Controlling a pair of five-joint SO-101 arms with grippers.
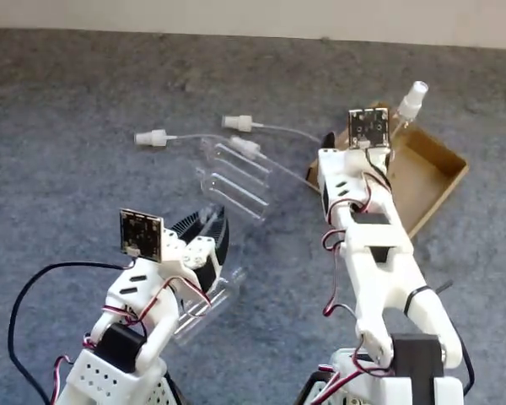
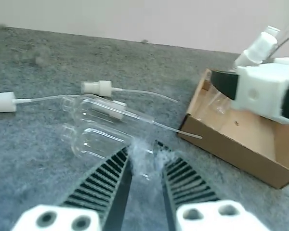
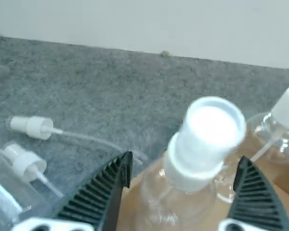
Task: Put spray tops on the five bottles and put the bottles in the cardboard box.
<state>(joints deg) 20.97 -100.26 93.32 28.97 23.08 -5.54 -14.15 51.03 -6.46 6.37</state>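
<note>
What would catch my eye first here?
Likely the capped bottle at the right gripper, standing in the cardboard box. After that, the clear bottles and loose spray tops with long tubes, lying on the grey table beside the box, ahead of the left gripper.

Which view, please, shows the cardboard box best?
The left wrist view: the cardboard box shows its side wall and floor. In the high view the right arm covers part; the right wrist view catches a brown patch.
</note>
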